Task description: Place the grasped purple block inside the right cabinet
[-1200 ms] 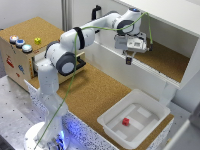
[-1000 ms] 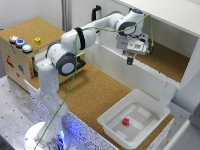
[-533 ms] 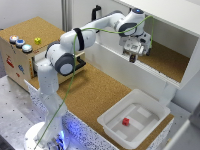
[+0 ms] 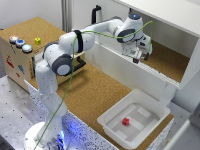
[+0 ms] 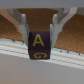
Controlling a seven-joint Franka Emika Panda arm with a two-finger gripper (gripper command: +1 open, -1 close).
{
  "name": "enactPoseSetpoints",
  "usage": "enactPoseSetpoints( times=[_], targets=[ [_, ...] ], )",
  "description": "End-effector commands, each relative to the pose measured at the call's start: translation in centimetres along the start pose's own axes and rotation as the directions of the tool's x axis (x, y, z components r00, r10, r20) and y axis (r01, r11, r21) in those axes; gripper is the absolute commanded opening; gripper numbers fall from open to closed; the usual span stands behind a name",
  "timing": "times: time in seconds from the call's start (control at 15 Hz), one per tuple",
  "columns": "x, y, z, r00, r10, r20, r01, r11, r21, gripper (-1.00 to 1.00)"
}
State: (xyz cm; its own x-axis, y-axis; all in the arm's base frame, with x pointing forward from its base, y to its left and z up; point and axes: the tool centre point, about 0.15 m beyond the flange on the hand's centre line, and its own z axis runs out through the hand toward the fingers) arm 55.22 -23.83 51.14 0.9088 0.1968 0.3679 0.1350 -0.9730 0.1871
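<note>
The purple block point(image 5: 38, 46), a dark purple cube with yellow letters, fills the middle of the wrist view, and my gripper point(image 5: 39, 36) is shut on it, one finger on each side. In the exterior view my gripper point(image 4: 135, 58) hangs just over the white front wall of the right cabinet point(image 4: 165, 82), at the edge of its cork floor point(image 4: 165, 59). The block itself is too small to make out there.
A shallow white tray point(image 4: 112, 125) holding a small red cube point(image 4: 126, 121) stands at the front. At the exterior view's left, a cork-topped box point(image 4: 20, 62) carries coloured buttons and a yellow cube point(image 4: 37, 41). The cabinet's white roof point(image 4: 170, 17) overhangs the gripper.
The gripper has moved toward the exterior view's right and a little deeper over the cabinet's front wall, still holding the block.
</note>
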Motion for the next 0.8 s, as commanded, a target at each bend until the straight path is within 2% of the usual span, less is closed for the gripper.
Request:
enactPoseSetpoints(
  times=[0.0, 0.27, 0.53, 0.73],
  targets=[
    [-0.4, -0.8, 3.4, 0.984, 0.040, -0.172, -0.039, 0.999, 0.008, -1.00],
    [2.6, 0.5, 4.4, 0.981, 0.052, -0.188, -0.039, 0.997, 0.071, -1.00],
    [5.1, 1.6, 3.4, 0.979, 0.053, -0.197, -0.041, 0.997, 0.063, -1.00],
    [6.7, 2.5, 3.8, 0.978, 0.074, -0.195, -0.064, 0.996, 0.057, -1.00]
  ],
)
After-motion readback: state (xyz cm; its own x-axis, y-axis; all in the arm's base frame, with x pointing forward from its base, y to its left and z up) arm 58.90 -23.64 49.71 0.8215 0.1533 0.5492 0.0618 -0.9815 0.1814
